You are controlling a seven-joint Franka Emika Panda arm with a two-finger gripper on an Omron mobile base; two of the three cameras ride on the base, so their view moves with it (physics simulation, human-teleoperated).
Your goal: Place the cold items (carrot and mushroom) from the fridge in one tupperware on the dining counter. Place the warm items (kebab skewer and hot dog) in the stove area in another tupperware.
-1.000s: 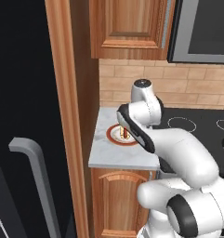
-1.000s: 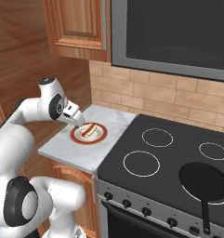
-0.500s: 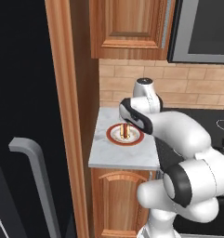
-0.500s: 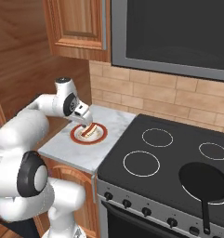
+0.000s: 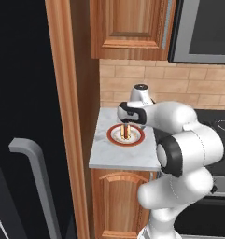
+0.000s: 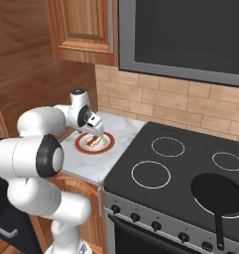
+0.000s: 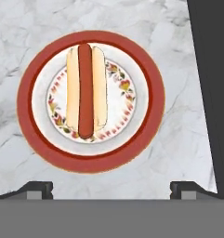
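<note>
The hot dog [image 7: 85, 90], a reddish sausage in a pale bun, lies on a red-rimmed flowered plate [image 7: 146, 135] on a small marbled counter [image 5: 109, 156]. My gripper [image 7: 112, 188] hangs straight above the plate, open, with nothing between its fingertips [image 7: 39, 188]. From the base views the gripper [image 5: 126, 126] [image 6: 94, 133] points down just over the hot dog [image 5: 126, 133] [image 6: 95, 143]. The black fridge [image 5: 20, 93] with its grey bar handle [image 5: 32, 177] stands shut at the left. The carrot, mushroom, kebab skewer, tupperware and dining counter are out of view.
A black stove [image 6: 180, 163] adjoins the counter on the right, with a dark pan [image 6: 217, 191] on its front right burner. A microwave [image 6: 190, 34] and wooden cabinets [image 5: 130, 28] hang overhead. A tall wood panel [image 5: 62, 116] separates counter and fridge.
The arm has swung its elbow round and brought the hand squarely over the plate, pointing down. The jaws stay open; the hot dog has not moved.
</note>
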